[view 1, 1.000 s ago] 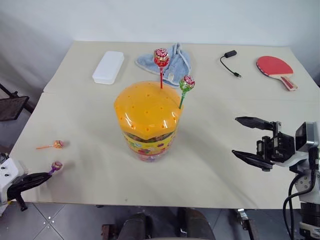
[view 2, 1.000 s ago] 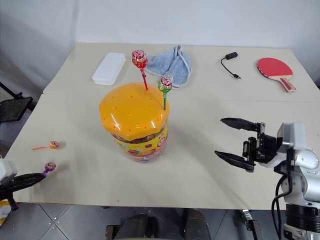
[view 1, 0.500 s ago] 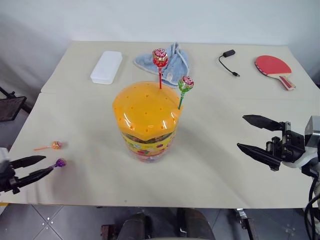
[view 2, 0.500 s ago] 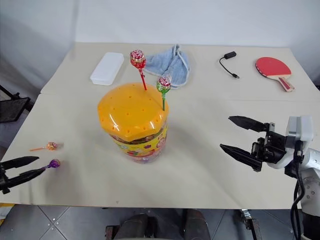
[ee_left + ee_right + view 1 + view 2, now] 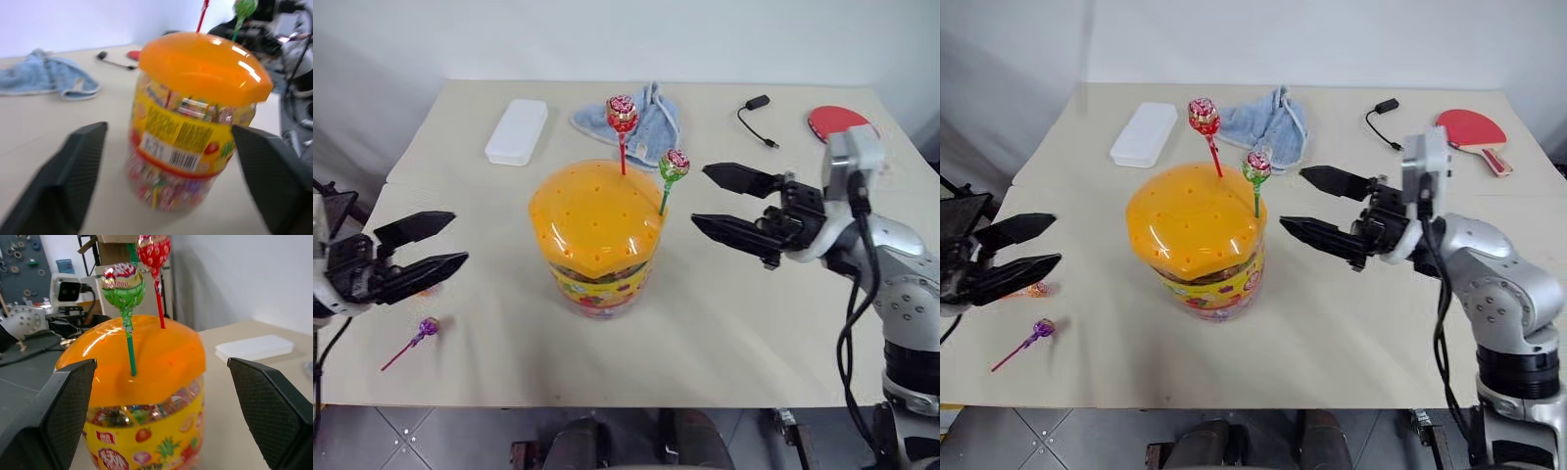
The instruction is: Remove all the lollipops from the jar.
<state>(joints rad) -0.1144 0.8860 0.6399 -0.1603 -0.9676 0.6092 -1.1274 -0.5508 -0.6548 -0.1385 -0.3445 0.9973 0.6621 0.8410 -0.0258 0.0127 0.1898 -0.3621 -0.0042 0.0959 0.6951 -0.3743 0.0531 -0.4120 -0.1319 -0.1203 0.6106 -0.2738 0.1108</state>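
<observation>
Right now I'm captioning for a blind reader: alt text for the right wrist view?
A green lollipop and a red lollipop stand in the orange lid of a candy jar, framed between the open right gripper's two black fingers.

A pale beige flat-topped table (image 5: 724, 343) carries a squat clear plastic jar (image 5: 597, 240) with an orange domed lid near its middle. Toward the far edge lie a flat white rectangular box (image 5: 517, 130), a crumpled light-blue cloth (image 5: 651, 111), a small black adapter with a thin cable (image 5: 756, 110) and a red table-tennis paddle (image 5: 1469, 129). Near the front left edge a purple foil-wrapped lollipop on a pink stick (image 5: 417, 337) lies flat, and an orange-wrapped lollipop (image 5: 1033, 290) lies just beyond it.
</observation>
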